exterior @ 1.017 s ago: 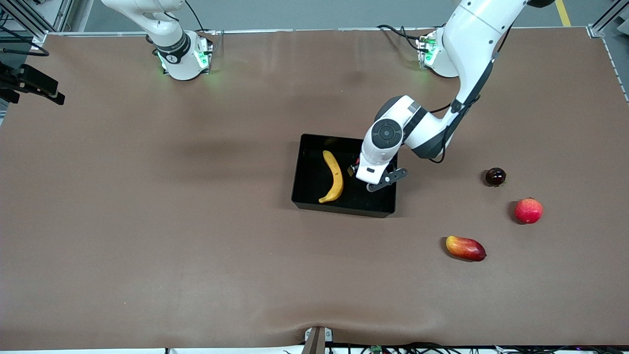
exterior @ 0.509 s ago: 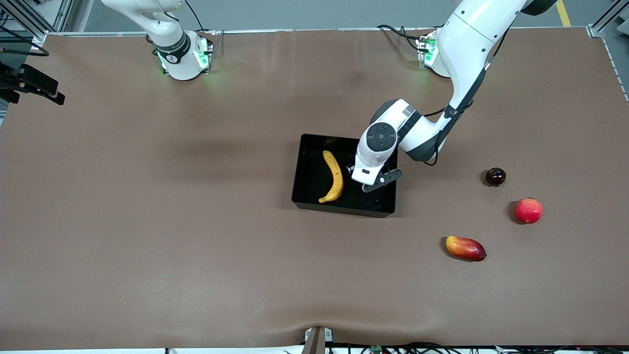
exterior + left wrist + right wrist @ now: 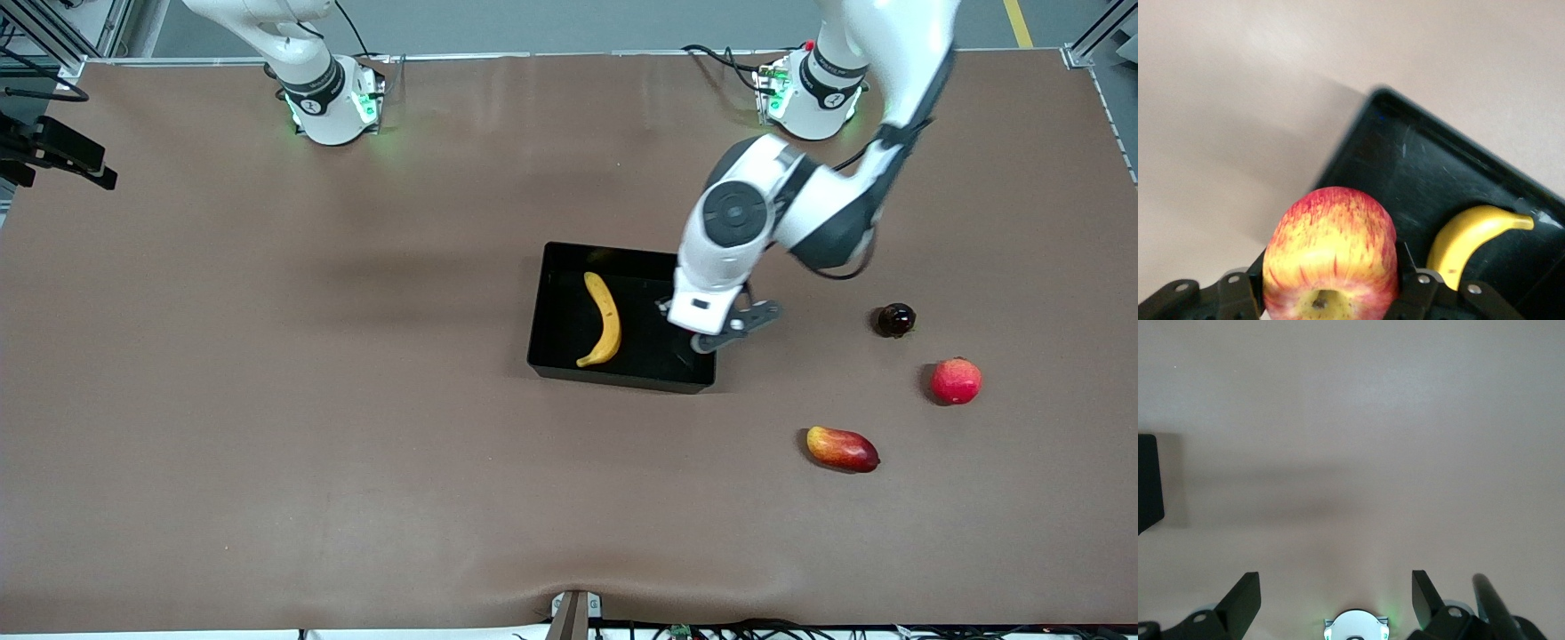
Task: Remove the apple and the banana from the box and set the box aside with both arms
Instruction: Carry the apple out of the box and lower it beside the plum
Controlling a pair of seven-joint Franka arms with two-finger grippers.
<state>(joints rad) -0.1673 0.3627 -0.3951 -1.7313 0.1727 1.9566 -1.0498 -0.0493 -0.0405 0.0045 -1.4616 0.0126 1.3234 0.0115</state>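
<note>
The black box (image 3: 569, 342) sits mid-table with the yellow banana (image 3: 606, 320) lying in it. My left gripper (image 3: 713, 336) hangs over the box's wall at the left arm's end. In the left wrist view it (image 3: 1331, 293) is shut on the apple (image 3: 1330, 247), red streaked with yellow, above the box's edge (image 3: 1405, 167), with the banana (image 3: 1465, 240) beside it. The hand hides the apple in the front view. My right gripper (image 3: 1335, 581) is open and empty over bare table near its base; it shows at the left edge of the front view.
Toward the left arm's end lie a small dark round fruit (image 3: 896, 319), a pinkish-red round fruit (image 3: 956, 380) and a red-and-yellow mango (image 3: 842, 448) nearer the front camera. The brown table (image 3: 311, 400) is bare around the box.
My left gripper has risen and shifted from over the box's inside toward the left arm's end, now holding the apple. The banana and box have not moved.
</note>
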